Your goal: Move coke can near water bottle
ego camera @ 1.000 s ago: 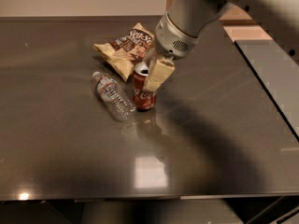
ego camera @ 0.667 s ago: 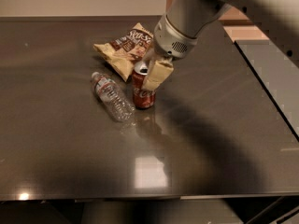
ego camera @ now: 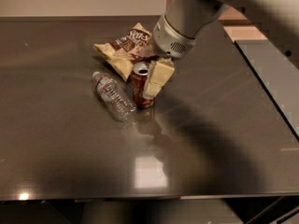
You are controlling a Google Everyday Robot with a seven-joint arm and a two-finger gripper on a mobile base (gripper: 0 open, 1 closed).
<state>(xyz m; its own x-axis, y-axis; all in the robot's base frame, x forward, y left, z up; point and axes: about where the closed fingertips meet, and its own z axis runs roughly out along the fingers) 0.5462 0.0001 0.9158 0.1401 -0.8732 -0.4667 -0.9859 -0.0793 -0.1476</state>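
Observation:
The red coke can (ego camera: 139, 88) stands upright on the dark table (ego camera: 219, 139), just right of the water bottle. The clear water bottle (ego camera: 113, 96) lies on its side, cap toward the back left, its base almost touching the can. My gripper (ego camera: 145, 87) comes down from the upper right and is open at the can. One cream finger (ego camera: 158, 77) covers the can's right side; the other finger is hidden behind the can.
A brown-and-cream chip bag (ego camera: 125, 48) lies just behind the can and bottle, partly under my arm (ego camera: 187, 20). A lighter grey surface (ego camera: 275, 73) adjoins the table at the right.

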